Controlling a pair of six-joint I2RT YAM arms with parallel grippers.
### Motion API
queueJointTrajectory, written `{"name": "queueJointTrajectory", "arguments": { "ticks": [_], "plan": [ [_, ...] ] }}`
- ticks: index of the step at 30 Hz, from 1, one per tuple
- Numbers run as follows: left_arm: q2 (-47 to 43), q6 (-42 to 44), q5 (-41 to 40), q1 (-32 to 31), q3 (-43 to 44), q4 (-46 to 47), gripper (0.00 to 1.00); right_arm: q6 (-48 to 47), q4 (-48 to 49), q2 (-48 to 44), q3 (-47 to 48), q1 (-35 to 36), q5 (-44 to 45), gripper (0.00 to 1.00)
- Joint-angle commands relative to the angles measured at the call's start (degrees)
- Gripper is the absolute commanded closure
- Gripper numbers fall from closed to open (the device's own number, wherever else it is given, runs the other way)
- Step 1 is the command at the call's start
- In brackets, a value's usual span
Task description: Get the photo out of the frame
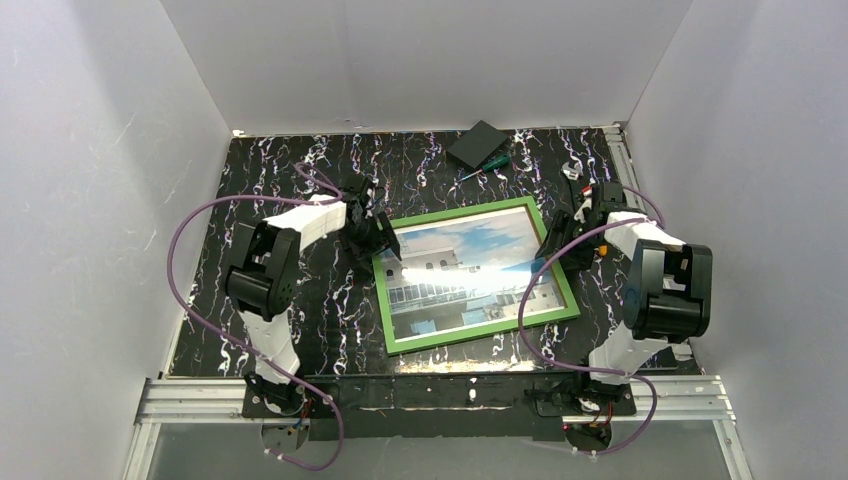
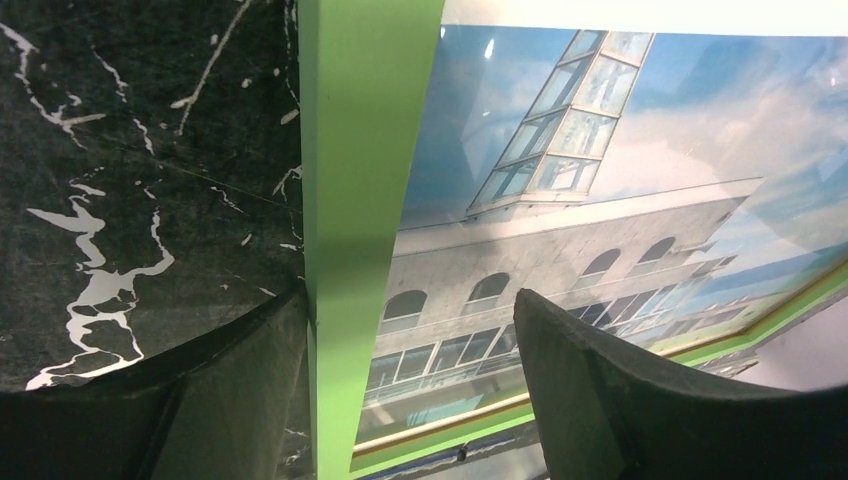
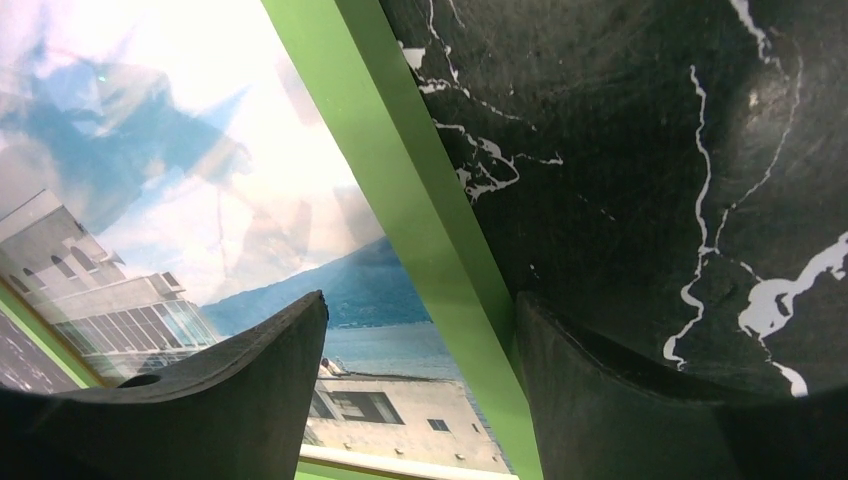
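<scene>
Left wrist: frame (image 2: 352,200) between fingers (image 2: 600,390)

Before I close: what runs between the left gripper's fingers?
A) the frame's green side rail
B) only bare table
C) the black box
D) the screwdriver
A: in the left wrist view the green rail of the frame runs up between the parted fingers of the left gripper, table on one side, the photo on the other.

White walls (image 1: 420,60) box the scene in at nine, twelve and three o'clock, plain and brightly lit. Below them sits a black table (image 1: 270,160), veined white like marble. At six o'clock a silver rail (image 1: 190,395) runs along its edge.
</scene>
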Motion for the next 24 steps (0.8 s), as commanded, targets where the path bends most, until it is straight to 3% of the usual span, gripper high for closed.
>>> {"name": "queueJointTrajectory", "arguments": {
  "ticks": [1, 14, 24],
  "plan": [
    [5.4, 1.9, 7.2, -1.7, 1.4, -6.0, 0.25, 3.6, -3.3, 0.0, -4.4, 1.3, -2.0, 0.23],
    [9.8, 6.6, 8.8, -5.1, 11.3, -11.6, 0.18, 8.4, -0.5, -7.3, -12.2, 1.3, -0.8, 0.21],
    [3.7, 15.7, -2.7, -5.2, 11.4, -19.6, 0.16, 4.6, -3.8, -7.5, -6.7, 1.7, 9.8, 0.18]
  ]
}}
